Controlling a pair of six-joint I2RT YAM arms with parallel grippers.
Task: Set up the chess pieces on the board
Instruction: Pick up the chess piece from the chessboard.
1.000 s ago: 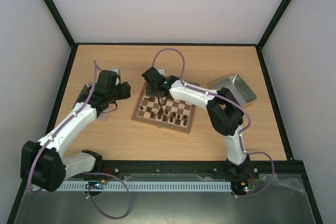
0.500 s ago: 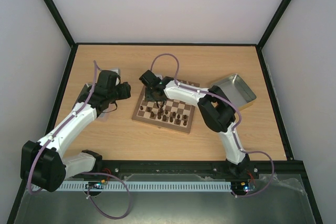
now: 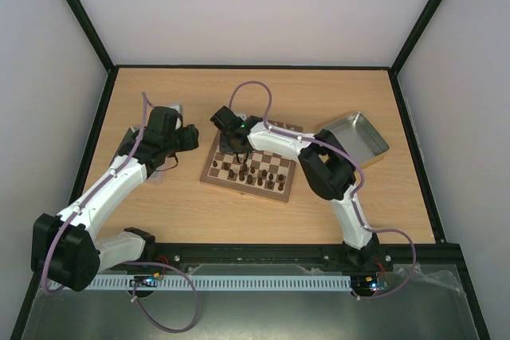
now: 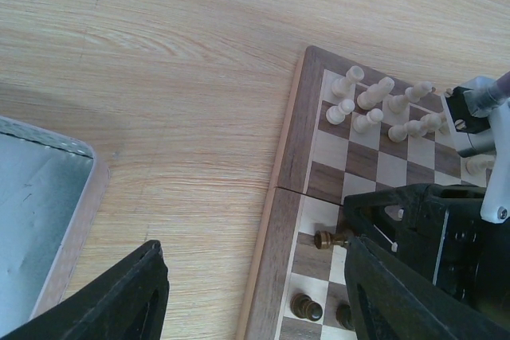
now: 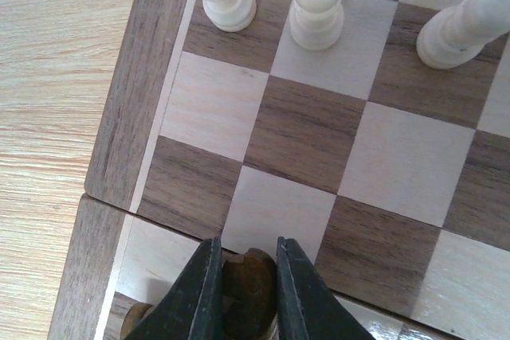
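right gripper (image 5: pixel 247 254): fingers pressed together on a dark brown chessman (image 5: pixel 249 286) – both pads touch its sides, no gap visible.
held piece, location: over the chessboard (image 5: pixel 131 117), close to its left rim, just across the fold seam from the cream rows. Low over the squares; the wrist view does not show whether it touches the board.
held piece, attitude: in the left wrist view a dark piece lies sideways right at the tip of the right arm's black head – it looks like the same chessman, not certain.
left gripper (image 4: pixel 255 276): fingers wide apart, nothing between them. It hangs over the board's left rim and the bare wood beside it.
chessboard, position: middle of the wooden table (image 3: pixel 159 197), between the two arms, turned slightly off square.
cream chessmen (image 4: pixel 373 99): clustered in two rows at the board's far edge, upright, each on its own square. Two pawns and a taller piece show at the top of the right wrist view.
dark chessmen (image 3: pixel 256 173): spread over the near rows, upright from above; exact squares too small to tell.
right metal tray (image 3: pixel 360 134): on the table right of the board, well apart from it.
left metal tray (image 4: pixel 36 212): under the left arm, left of the board, only its corner visible.
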